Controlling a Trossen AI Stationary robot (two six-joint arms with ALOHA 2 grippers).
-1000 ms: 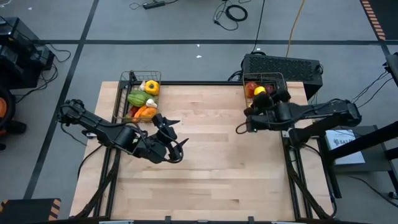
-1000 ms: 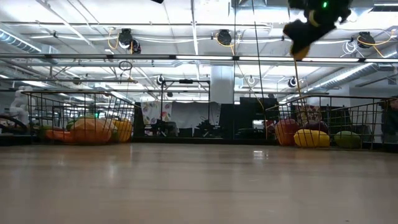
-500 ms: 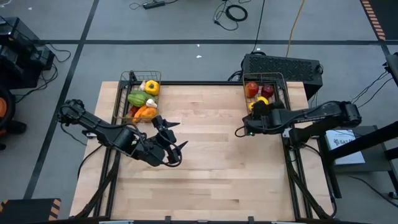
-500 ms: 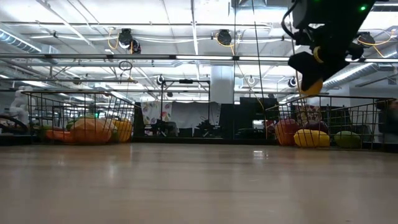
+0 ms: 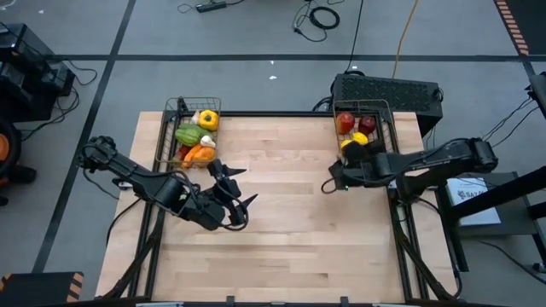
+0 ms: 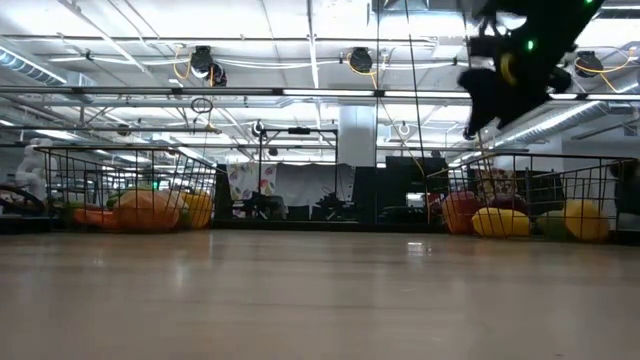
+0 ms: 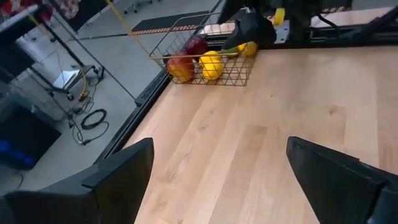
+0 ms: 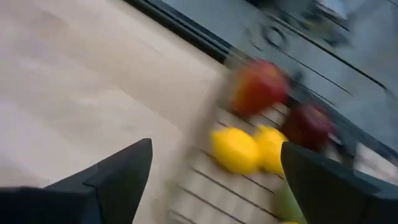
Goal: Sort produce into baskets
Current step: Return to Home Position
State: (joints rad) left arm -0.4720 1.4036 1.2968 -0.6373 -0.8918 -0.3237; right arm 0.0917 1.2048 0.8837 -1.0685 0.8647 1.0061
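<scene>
Findings, high view. The table (image 5: 290, 247) shows bare wood across the middle and lower part of the frame.

The left basket (image 5: 181, 104) stands at the table's upper left corner. It holds a yellow pepper (image 5: 207, 119), a green squash (image 5: 187, 135), white garlic (image 5: 206, 141) and an orange pepper (image 5: 199, 154).

The right basket (image 5: 386, 109) stands at the upper right corner, just below a black box (image 5: 388, 89). It holds a red apple (image 5: 345, 122), a darker apple (image 5: 367, 124) and two yellow lemons (image 5: 359, 138), which touch each other at the basket's lower end. All produce in view lies inside the two baskets.

The left gripper (image 5: 238, 186) hangs left of centre, below the left basket and apart from it. Its jaws stand wide and hold nothing, and the left wrist view agrees.

The right gripper (image 5: 328, 184) sits right of centre, over the lower end of the right basket, beside the lemons. In the right wrist view its fingers (image 8: 118, 177) are spread wide and empty, with the lemons and apples blurred beyond them. In the low view this gripper is at the upper right, well above the table surface.
</scene>
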